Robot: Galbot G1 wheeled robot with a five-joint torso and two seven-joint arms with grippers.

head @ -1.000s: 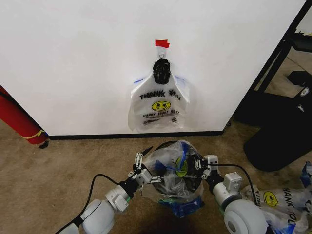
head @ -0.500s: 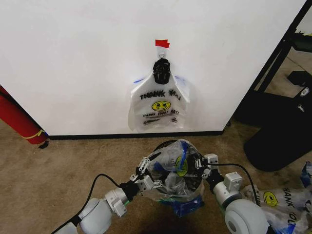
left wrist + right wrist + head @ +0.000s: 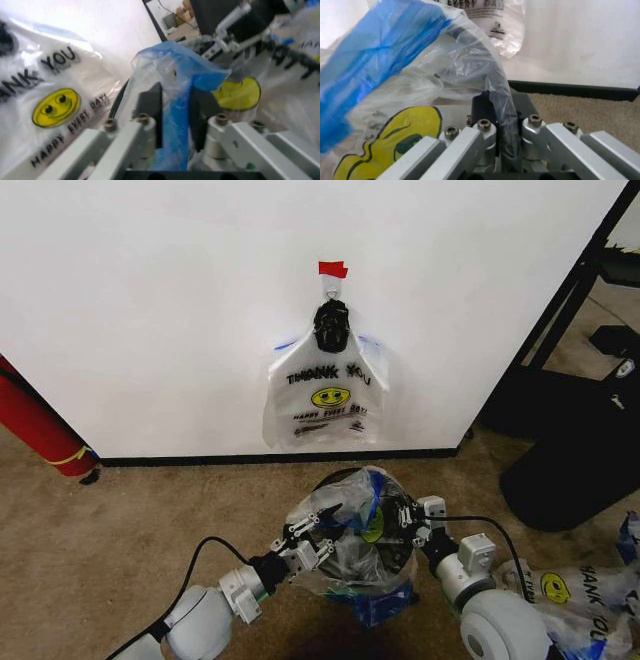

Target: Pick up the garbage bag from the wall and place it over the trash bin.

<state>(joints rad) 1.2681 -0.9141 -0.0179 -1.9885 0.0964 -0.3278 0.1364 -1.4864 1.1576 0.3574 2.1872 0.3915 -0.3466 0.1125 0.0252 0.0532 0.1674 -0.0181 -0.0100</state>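
Over the trash bin (image 3: 385, 552), low in the head view, the garbage bag (image 3: 352, 530) sits stretched across the mouth, its yellow smiley and blue trim crumpled between the two arms. On the bag's left side the left gripper (image 3: 318, 525) is closing its fingers (image 3: 151, 112) on a blue fold of the plastic. On the right side the right gripper (image 3: 403, 517) is clamped, its fingers (image 3: 484, 108) closed on a strip of clear film by the rim.

Brown carpet (image 3: 130, 520) covers the floor around the bin. Behind stands the wall (image 3: 150, 310), white with a black baseboard (image 3: 280, 458); a second bag (image 3: 325, 395) hangs from a black hook (image 3: 331, 325) under a piece of red tape (image 3: 332, 269). A red cylinder (image 3: 35, 420) leans at the left, dark furniture (image 3: 590, 380) stands at the right, and more bags (image 3: 575, 595) lie on the carpet beside the right arm.

Compared with a second ago, the left gripper has moved a little, staying at the same height over the plastic; the right has hardly shifted.
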